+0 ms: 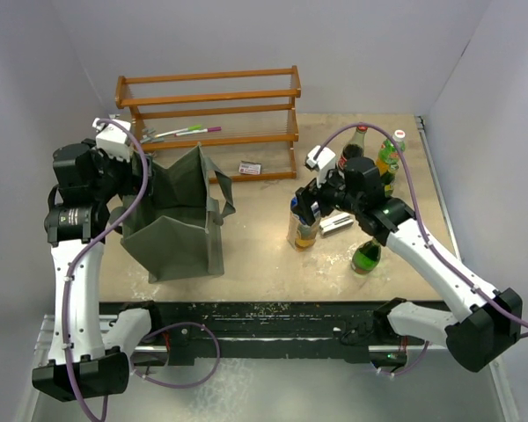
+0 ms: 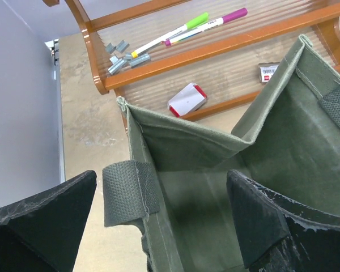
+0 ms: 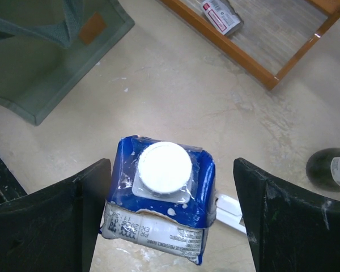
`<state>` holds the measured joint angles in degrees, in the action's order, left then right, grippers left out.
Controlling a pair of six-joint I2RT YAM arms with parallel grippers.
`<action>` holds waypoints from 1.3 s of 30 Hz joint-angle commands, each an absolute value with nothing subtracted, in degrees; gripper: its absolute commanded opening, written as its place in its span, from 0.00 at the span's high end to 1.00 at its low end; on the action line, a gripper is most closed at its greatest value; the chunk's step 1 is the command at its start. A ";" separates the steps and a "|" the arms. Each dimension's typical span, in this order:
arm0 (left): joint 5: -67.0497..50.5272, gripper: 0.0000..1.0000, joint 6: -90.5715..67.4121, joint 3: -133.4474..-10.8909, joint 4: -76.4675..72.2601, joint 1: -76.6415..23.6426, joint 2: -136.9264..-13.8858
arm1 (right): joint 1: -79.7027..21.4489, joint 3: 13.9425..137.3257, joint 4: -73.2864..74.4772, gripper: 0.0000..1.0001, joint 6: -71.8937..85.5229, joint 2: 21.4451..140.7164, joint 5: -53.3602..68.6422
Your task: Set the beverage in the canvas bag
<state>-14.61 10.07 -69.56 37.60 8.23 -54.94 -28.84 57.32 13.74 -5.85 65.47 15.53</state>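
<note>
The grey-green canvas bag (image 1: 178, 221) stands open on the left of the table. My left gripper (image 1: 143, 186) is open at its far left rim; in the left wrist view my left gripper (image 2: 161, 226) straddles the bag's wall (image 2: 181, 141), one finger outside and one inside, beside a strap handle (image 2: 127, 190). A blue beverage carton (image 1: 303, 223) with a white cap stands upright at mid-table. My right gripper (image 1: 310, 209) is open just above it. In the right wrist view my right gripper (image 3: 167, 218) has a finger on each side of the carton (image 3: 164, 170), the left one close against it.
A wooden rack (image 1: 213, 110) at the back holds markers (image 1: 192, 132) and a small box (image 1: 250, 168). Bottles stand at the right: a red-capped one (image 1: 356, 145), a white-capped green one (image 1: 389, 160) and a dark green one (image 1: 367, 255). A white strip (image 3: 229, 211) lies beside the carton.
</note>
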 commanded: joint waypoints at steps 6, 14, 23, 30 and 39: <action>-10.67 0.00 11.65 -71.86 39.35 8.53 -57.97 | -29.17 54.72 11.43 0.15 -5.20 66.72 16.16; -11.58 0.15 11.49 -70.69 39.60 8.53 -57.75 | -29.44 53.20 9.58 0.26 -4.90 66.20 15.57; -22.90 0.51 8.63 -69.01 40.59 8.53 -57.79 | -29.43 64.13 11.07 0.61 -7.46 63.82 16.48; -37.87 0.78 3.44 -70.65 40.95 8.44 -59.47 | -29.44 75.20 13.78 0.81 -9.38 63.02 21.77; -52.17 1.00 -5.55 -75.17 40.09 3.65 -65.59 | -29.44 95.23 22.95 0.80 -12.65 65.35 31.61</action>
